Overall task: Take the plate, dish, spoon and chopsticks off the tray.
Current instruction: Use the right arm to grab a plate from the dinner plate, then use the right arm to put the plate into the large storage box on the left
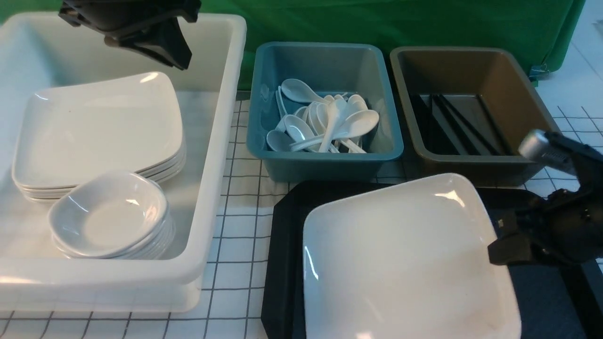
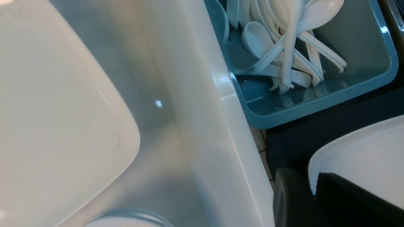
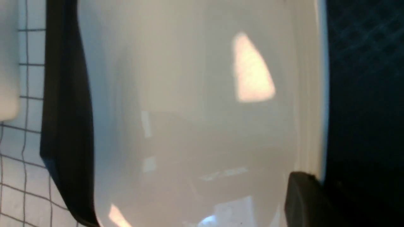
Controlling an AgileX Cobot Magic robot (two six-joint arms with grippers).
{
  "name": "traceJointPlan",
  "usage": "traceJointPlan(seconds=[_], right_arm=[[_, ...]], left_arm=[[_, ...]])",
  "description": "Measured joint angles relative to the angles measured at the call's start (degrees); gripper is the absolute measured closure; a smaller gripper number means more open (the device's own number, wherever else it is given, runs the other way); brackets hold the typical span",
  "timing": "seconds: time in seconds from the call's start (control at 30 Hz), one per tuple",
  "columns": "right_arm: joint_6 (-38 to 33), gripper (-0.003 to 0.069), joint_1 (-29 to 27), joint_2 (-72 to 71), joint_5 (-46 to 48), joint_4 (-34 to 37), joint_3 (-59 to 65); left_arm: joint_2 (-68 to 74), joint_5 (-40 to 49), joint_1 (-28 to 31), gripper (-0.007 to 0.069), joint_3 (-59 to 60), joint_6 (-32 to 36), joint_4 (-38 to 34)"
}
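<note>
The large white plate [image 1: 405, 254] [image 3: 189, 110] is held up just above the black tray [image 1: 282, 245] and covers most of it. My right gripper [image 1: 501, 240] [image 3: 315, 184] is at the plate's right rim. One finger [image 3: 303, 195] presses on top of the rim, the other is hidden below, so it is shut on the plate. My left gripper [image 1: 176, 59] [image 2: 315, 186] hangs over the back of the white tub, fingers almost together and empty. I see only the plate over the tray. I cannot single out the task's dish, spoon or chopsticks.
The white tub [image 1: 212, 188] at left holds a stack of large plates [image 1: 99, 127] and a stack of small bowls [image 1: 108, 216]. Behind the tray, a teal bin [image 1: 330, 165] holds white soup spoons [image 1: 330, 122], and a brown bin [image 1: 471, 169] holds black sticks [image 1: 461, 125].
</note>
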Motion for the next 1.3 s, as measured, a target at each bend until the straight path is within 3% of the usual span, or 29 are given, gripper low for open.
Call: traceJointPlan(seconds=[0.43,0.67,0.83,0.93,1.0,1.3], right_arm=[[-0.97,0.0587,-5.44,-8.83,10.96,-2.67,-6.8],[1.62,0.0587,-5.44,-8.93,17.8,-2.46,-19.62],[3.34,0.0584,-5.19,-8.24,17.53,6.15,-28.72],[2.19,0.0584,-3.2,-6.74,16.55,12.82,-31.5],[1.3,0.0585,2.11,-3.65,14.49,18.35,-33.99],[0.3,0.0585,17.26,15.13,3.94,19.33,-45.12]], left_arm=[[0.0,0.0,0.0,0.0475,0.0,0.0,0.92],[0.0,0.0,0.0,0.0463,0.0,0.0,7.64],[0.0,0.07,0.0,0.0459,0.0,0.0,14.19],[-0.06,0.07,0.13,0.0459,0.0,-0.59,16.76],[-0.82,0.07,1.54,0.0459,0.0,-2.12,18.18],[-11.54,0.12,12.87,0.0459,0.08,-2.76,15.6]])
